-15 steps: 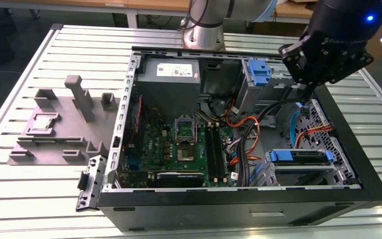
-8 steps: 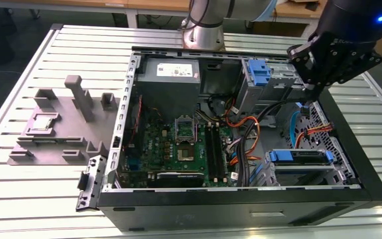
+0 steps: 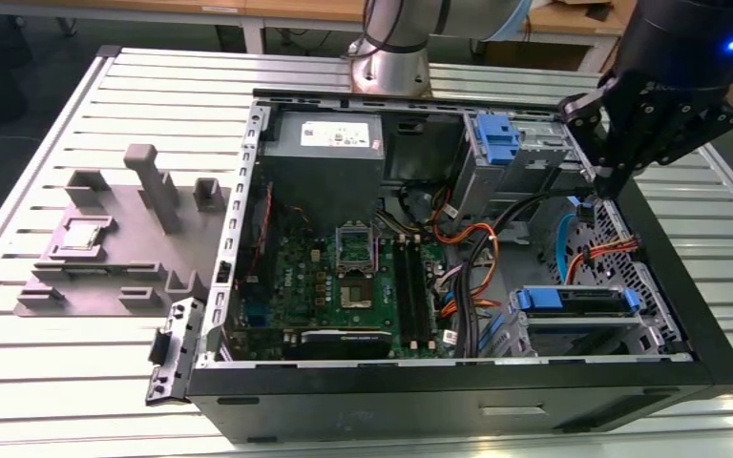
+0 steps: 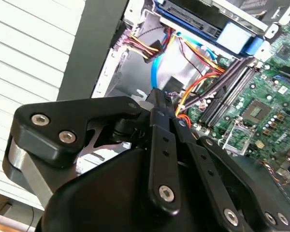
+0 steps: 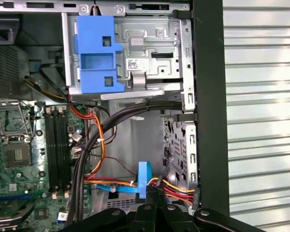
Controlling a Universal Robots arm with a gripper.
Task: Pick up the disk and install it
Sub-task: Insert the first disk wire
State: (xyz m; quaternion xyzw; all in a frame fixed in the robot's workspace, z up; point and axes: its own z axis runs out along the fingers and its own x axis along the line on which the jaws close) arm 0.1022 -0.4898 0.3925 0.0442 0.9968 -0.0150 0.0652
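black case front wall (image 3: 469, 396) nearest, we see the disk (image 3: 579, 303) seated in its bay by the case's front right corner, long axis along that front edge, well apart from the gripper (image 3: 611, 187), fingers pressed together and empty, hovering over the right wall.

I see the disk (image 3: 579, 307) lying flat in the drive bay at the near corner of the open computer case, on the exterior view's right. Its dark body sits in a blue plastic carrier, with blue tabs showing at both ends. In the second wrist view the disk (image 4: 203, 17) shows its blue frame and a dark connector edge facing the cables.
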